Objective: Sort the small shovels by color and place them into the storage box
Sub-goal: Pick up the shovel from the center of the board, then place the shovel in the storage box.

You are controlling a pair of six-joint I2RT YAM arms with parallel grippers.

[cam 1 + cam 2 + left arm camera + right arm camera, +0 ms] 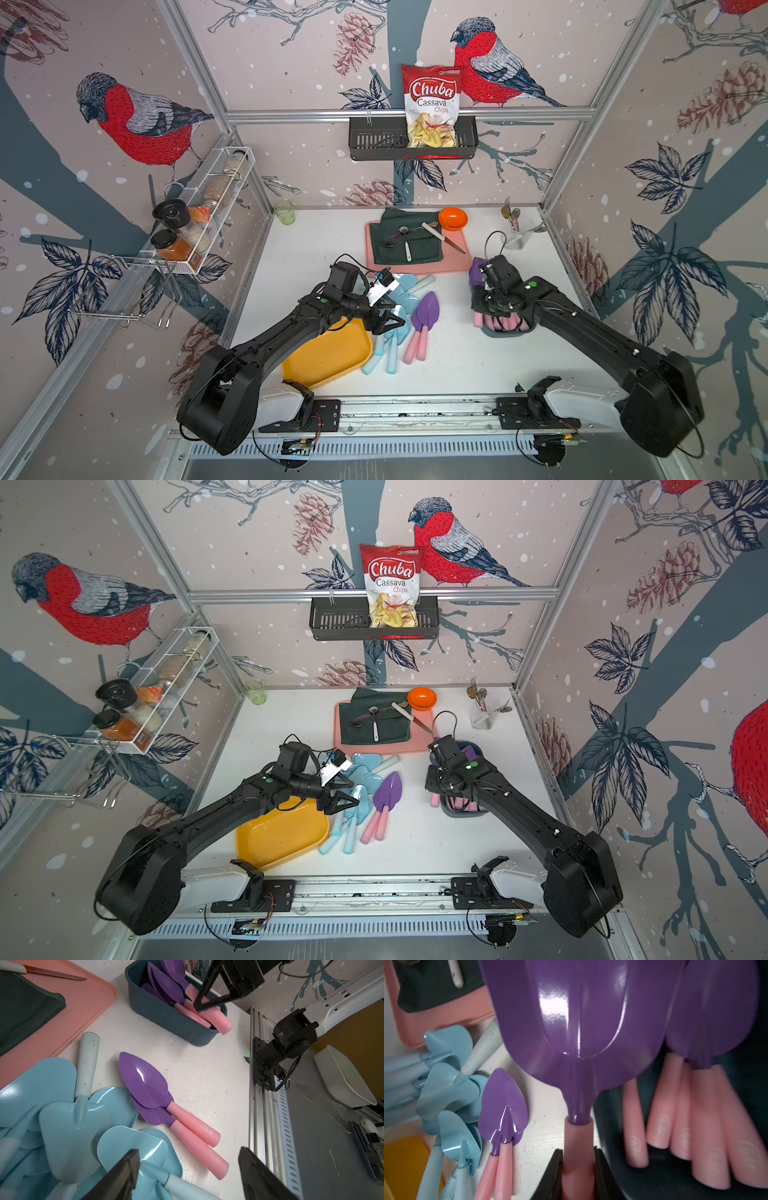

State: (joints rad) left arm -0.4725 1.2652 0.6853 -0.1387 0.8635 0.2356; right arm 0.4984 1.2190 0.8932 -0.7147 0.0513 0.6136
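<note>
Nearest sits the yellow tray [328,365], with light blue shovels [392,353] heaped just beside it, most handles toward the front edge. Over them the left gripper [388,322] hangs with jaws spread, empty. Two purple shovels [428,311] lie side by side, blades pointing rearward. Farther right, the right gripper [578,1153] clamps a pink handle; that held shovel [581,1022] lies lengthwise over the storage box [509,332], blade rearward.

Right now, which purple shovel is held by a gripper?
The purple shovel whose pink handle is clamped in the right gripper, at the storage box. Two others lie loose on the table; the rest lie in it.
</note>
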